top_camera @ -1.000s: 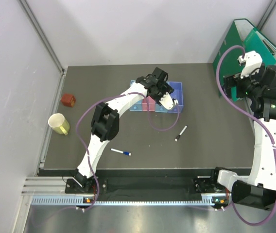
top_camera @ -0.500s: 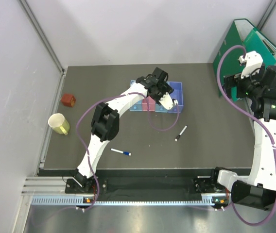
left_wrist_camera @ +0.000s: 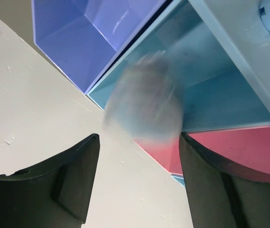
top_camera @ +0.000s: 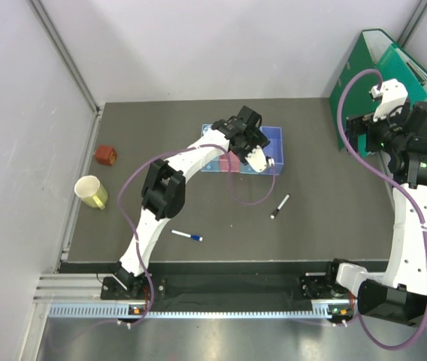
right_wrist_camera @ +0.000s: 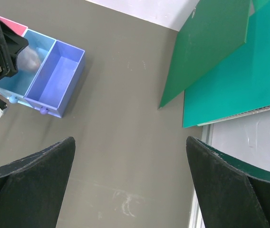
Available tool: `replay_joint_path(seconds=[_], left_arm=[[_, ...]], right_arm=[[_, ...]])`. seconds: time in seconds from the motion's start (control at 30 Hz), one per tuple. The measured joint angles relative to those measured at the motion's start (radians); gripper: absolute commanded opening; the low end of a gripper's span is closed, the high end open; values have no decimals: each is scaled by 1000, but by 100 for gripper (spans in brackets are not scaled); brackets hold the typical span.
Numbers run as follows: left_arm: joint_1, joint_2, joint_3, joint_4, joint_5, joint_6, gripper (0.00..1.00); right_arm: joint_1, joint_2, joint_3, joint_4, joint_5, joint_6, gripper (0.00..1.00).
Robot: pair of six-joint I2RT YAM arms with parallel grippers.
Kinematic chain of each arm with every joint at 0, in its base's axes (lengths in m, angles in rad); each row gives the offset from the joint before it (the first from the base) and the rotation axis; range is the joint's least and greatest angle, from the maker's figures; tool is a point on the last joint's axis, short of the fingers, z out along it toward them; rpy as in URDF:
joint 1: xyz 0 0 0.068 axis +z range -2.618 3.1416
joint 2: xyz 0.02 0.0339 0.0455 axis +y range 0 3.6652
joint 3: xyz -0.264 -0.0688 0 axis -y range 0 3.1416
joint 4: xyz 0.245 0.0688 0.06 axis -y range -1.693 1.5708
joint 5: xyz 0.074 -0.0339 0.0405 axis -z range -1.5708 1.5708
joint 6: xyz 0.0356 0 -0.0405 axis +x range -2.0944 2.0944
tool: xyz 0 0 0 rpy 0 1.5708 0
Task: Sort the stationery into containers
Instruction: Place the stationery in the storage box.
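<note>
**Q:** What is seen at the row of bins (top_camera: pixel 274 137)?

**A:** The left gripper (left_wrist_camera: pixel 139 142) is poised over it, its fingers (left_wrist_camera: pixel 73 180) spread wide and nothing clamped. A round grey-blue item (left_wrist_camera: pixel 144 107), too blurred to be named, is falling free beyond them. It is pictured over the light blue bin (left_wrist_camera: pixel 213 97) beside the purple-blue bin (left_wrist_camera: pixel 87 38). Contact with either finger cannot be made out. The pink bin (left_wrist_camera: pixel 239 152) is seen next along.

**Q:** What is blocked from view?

**A:** From above, the middle bins are covered by the left arm's wrist (top_camera: pixel 245 124). A purple cable (top_camera: pixel 252 201) is looped just at 6 o'clock of the row.

**Q:** And the right gripper (right_wrist_camera: pixel 130 142)?

**A:** It is seen well apart, at 3 o'clock of the row, with fingers fully parted and nothing held. The green folders (right_wrist_camera: pixel 220 57) are stood near it.

**Q:** What is found loose on the table (top_camera: pixel 334 210)?

**A:** A black-and-white marker (top_camera: pixel 280 206) is seen at 5 o'clock of the bins and a white pen with blue cap (top_camera: pixel 187 237) at 7 o'clock. A small red-brown block (top_camera: pixel 106 155) is seen at 9 o'clock. A pale yellow cup (top_camera: pixel 91 192) is stood near the block, at the table's left edge.
</note>
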Motion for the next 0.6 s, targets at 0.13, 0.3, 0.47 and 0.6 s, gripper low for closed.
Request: replay_joint_path(seconds=[0.13, 0.3, 0.47, 0.6], left_arm=[[-4, 0, -4, 4, -15, 19, 77], [-5, 0, -5, 10, -21, 31, 78], [-5, -13, -50, 111, -23, -9, 79], [1, -20, -51, 202, -14, -138, 79]], right_arm=[[0, 0, 0, 0, -1, 0, 100], [-1, 0, 0, 0, -1, 1, 100], [-7, -3, 0, 0, -6, 8, 100], [-8, -11, 0, -1, -34, 6, 100]])
